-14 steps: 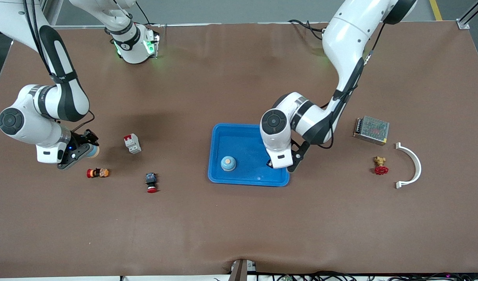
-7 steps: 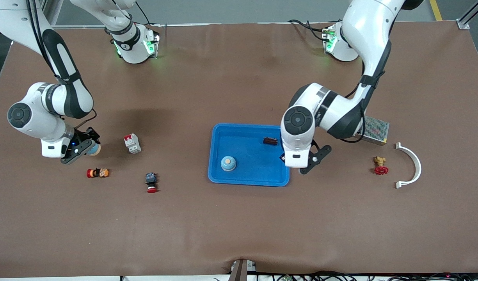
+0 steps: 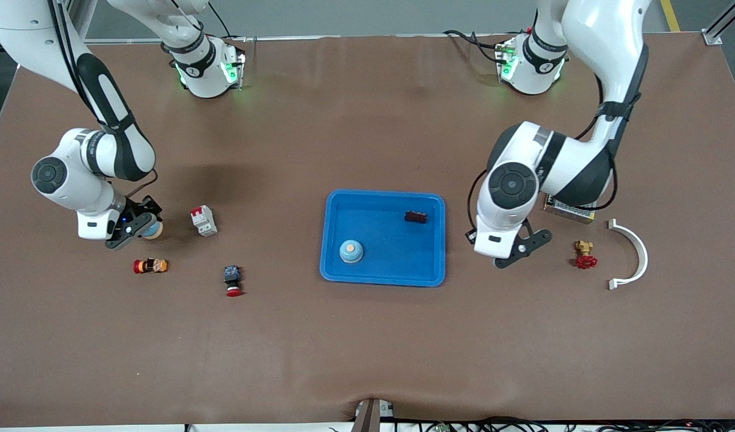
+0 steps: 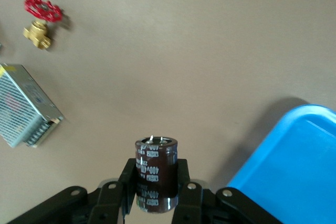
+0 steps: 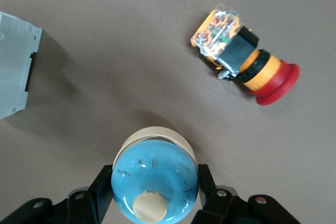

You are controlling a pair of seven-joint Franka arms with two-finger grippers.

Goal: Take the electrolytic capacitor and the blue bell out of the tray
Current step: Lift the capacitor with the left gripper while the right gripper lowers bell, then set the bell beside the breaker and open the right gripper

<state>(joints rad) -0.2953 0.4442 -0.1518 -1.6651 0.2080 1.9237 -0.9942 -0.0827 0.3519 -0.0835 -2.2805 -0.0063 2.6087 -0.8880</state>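
In the left wrist view, my left gripper [image 4: 156, 188] is shut on a dark brown capacitor [image 4: 156, 171] held upright. It hangs over bare table between the blue tray [image 3: 337, 207] and the red valve [image 3: 585, 256]. My right gripper [image 5: 155, 192] is shut on a blue bell [image 5: 155, 179] with a cream button. It is over the table beside the grey circuit breaker [image 3: 203, 220], toward the right arm's end. In the tray sit a second blue bell [image 3: 350, 251] and a small dark brown part [image 3: 415, 216].
An orange and red push button [image 3: 150, 265] and a red-capped button [image 3: 233, 281] lie near the right gripper [image 3: 144, 228]. A metal power supply [image 3: 568, 208], partly hidden by the left arm, and a white curved bracket [image 3: 634, 255] lie near the left gripper [image 3: 517, 251].
The left arm has swung from over the tray toward its own end of the table, uncovering the dark brown part in the tray. The right gripper has drifted slightly toward the circuit breaker with the bell.
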